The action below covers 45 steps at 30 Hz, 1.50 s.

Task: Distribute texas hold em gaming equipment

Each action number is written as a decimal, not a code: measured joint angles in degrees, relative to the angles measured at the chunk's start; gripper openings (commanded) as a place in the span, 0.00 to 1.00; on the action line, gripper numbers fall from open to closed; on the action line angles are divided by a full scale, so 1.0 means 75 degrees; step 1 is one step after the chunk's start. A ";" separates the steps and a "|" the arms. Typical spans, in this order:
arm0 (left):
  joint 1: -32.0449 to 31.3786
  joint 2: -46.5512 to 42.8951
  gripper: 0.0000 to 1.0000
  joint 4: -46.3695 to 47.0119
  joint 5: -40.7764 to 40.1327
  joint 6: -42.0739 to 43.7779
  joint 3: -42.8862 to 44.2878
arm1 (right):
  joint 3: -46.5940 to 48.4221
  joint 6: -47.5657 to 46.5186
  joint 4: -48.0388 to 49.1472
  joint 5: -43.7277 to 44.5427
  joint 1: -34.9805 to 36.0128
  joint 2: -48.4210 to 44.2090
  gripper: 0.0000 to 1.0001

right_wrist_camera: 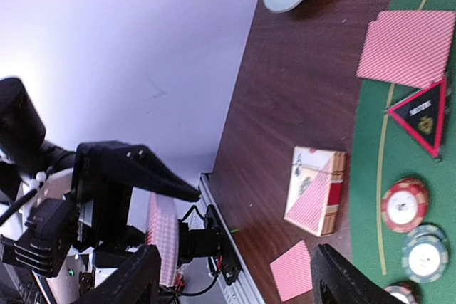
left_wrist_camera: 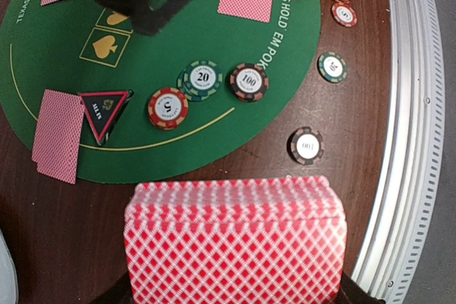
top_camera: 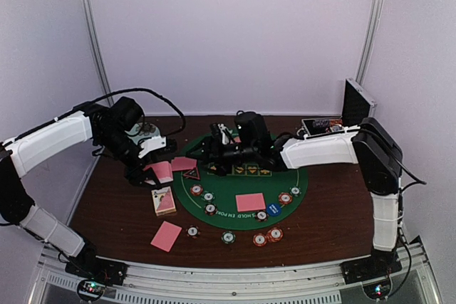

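- Left gripper point(top_camera: 147, 165) is pinching the deck of cards point(left_wrist_camera: 235, 240) by its sides, pink backs facing its own camera.
- Right gripper point(right_wrist_camera: 235, 265) is hanging spread and empty above the green mat point(left_wrist_camera: 214, 40), with the deck off to its side over the brown table point(top_camera: 121, 211).
- Red chip point(left_wrist_camera: 168, 107) and triangle marker point(left_wrist_camera: 105, 110) are lying on the mat just ahead of the held deck.
- Risk: the stack is looking loosely squared, so fingers closing on its top may be dragging off several cards.
- Risk: a sideways tug against that edge pinch may be spilling the deck.
- Risk: the arms are working close together, so a low pass may be scattering chips.
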 measured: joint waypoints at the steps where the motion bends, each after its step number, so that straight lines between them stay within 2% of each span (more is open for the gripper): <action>1: 0.0000 0.0020 0.00 0.0003 0.0003 0.0000 0.0015 | -0.0015 0.0041 0.0125 -0.0017 0.0146 -0.0012 0.76; 9: 0.0000 0.0035 0.00 0.0006 0.0000 -0.0006 0.0050 | 0.0079 0.0289 0.0542 -0.0166 0.0909 0.0017 0.77; 18: 0.0000 0.0035 0.00 0.0006 0.0012 -0.0076 0.0070 | 0.0740 0.0627 0.0982 -0.0294 0.1003 0.0530 0.76; 32: 0.0000 0.0035 0.00 0.0108 0.0082 -0.0102 0.0070 | 0.1708 0.0801 0.0729 -0.0469 0.1137 0.1367 0.73; 45: 0.0000 0.0050 0.00 0.0122 0.0119 -0.0140 0.0131 | 0.2291 0.1072 0.0428 -0.0548 0.1166 0.1824 0.58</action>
